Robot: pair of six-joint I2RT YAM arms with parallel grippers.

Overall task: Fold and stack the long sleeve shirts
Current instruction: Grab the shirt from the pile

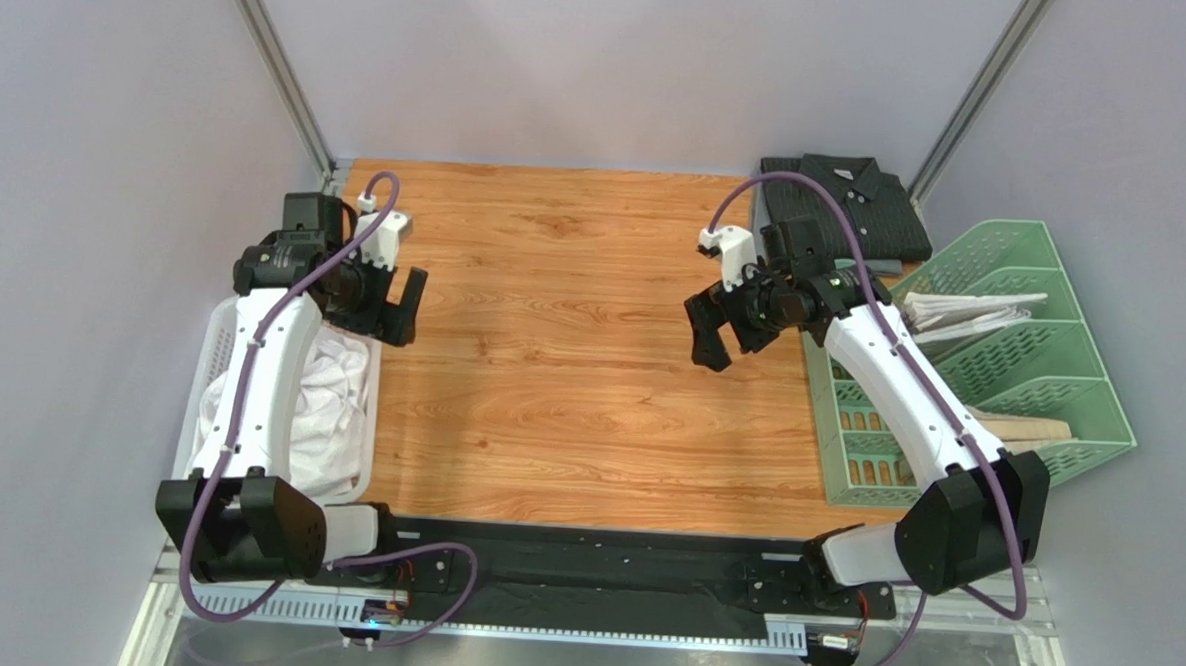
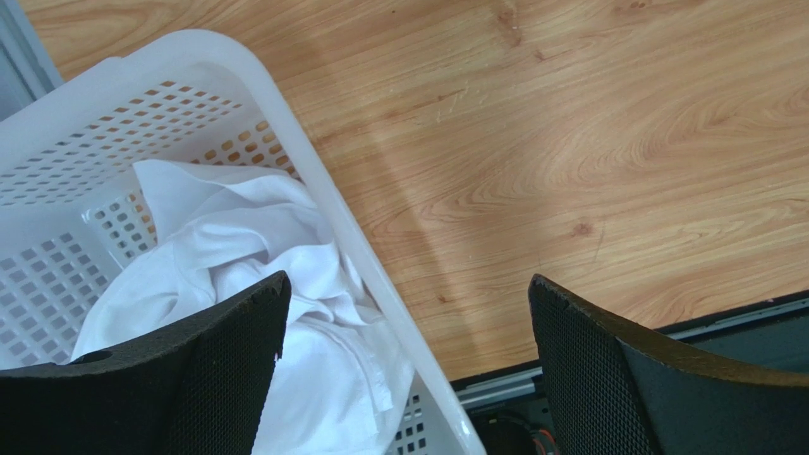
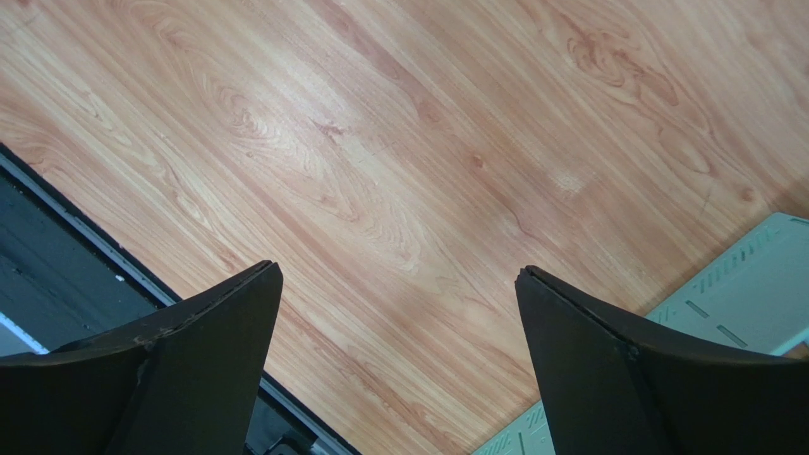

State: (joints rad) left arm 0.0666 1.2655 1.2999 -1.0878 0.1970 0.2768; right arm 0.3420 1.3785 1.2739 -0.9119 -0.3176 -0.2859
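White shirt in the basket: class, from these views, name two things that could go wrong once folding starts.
The white shirt lies crumpled in the mesh basket; the open left tool may snag the wall or grab bunched layers. The dark shirt sits in the far corner beside the green tray of papers; the right tool could bump that tray when stacking.

a wood-grain bench (image 1: 554, 347) carries a white mesh basket (image 1: 213, 359) at its left edge, a folded dark shirt (image 1: 883, 203) in its far right corner, and a green rack (image 1: 1071, 377) along the right side.
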